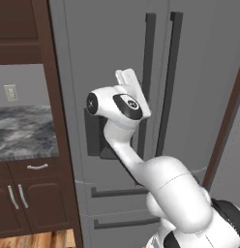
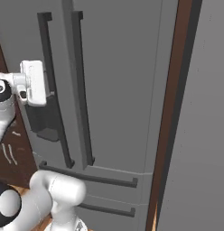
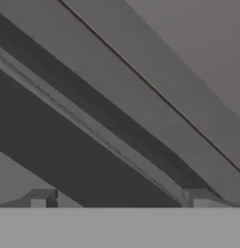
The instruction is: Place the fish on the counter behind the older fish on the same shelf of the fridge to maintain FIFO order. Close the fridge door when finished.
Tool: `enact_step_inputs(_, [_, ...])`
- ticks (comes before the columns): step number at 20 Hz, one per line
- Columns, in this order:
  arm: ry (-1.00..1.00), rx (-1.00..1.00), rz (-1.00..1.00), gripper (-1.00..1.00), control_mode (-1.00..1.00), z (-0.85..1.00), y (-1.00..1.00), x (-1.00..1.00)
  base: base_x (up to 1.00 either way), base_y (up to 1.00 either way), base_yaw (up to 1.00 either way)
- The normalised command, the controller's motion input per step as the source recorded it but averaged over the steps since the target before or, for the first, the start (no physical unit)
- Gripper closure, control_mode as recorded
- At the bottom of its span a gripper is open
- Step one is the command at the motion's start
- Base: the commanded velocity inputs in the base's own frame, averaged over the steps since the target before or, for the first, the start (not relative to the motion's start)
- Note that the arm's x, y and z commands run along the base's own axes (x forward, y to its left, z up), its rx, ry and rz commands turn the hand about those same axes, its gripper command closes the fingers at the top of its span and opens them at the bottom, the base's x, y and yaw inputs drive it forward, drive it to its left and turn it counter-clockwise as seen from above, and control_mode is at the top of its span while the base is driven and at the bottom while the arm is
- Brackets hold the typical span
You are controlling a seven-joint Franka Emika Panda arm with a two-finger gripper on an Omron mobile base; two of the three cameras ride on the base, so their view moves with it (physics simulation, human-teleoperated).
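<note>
Grey two-door fridge [image 1: 199,72] standing slightly ajar on the left, with the white arm's two-finger gripper [image 3: 119,199] reaching toward its left door.

White hand is hovering close to the left long dark vertical bar handle [image 2: 53,90], its fingertips [image 3: 42,198] spreading wide apart and pinching nothing. Grey-and-white marbled stone counter [image 1: 22,131] is sitting left of the fridge above dark brown cabinets [image 1: 25,198]; no fish can be made out on it.

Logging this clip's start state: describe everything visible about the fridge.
The fridge is tall, matte grey, with two upper doors, the right one shut and the left one slightly ajar. Two long dark vertical bar handles flank the gap; a dark dispenser recess sits in the left door. Two drawers with dark horizontal handles lie below. The open gripper hovers at the left handle.
</note>
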Motion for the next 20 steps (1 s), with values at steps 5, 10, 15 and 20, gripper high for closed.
enact_step_inputs(5, [-0.06, 0.07, 0.14, -1.0, -1.0, -0.3, -0.46, 1.0, 0.0, 0.0, 0.0])
enact_step_inputs(10, [-0.09, 0.08, 0.14, -1.0, -1.0, -0.37, -0.46, 1.0, 0.0, 0.0, 0.0])
enact_step_inputs(15, [-0.13, 0.08, 0.14, -1.0, -1.0, -0.44, -0.55, 0.92, 0.0, 0.0, 0.0])
enact_step_inputs(20, [-0.47, 0.06, 0.12, -1.0, -1.0, -0.7, -0.8, 0.11, 0.0, 0.0, 0.0])
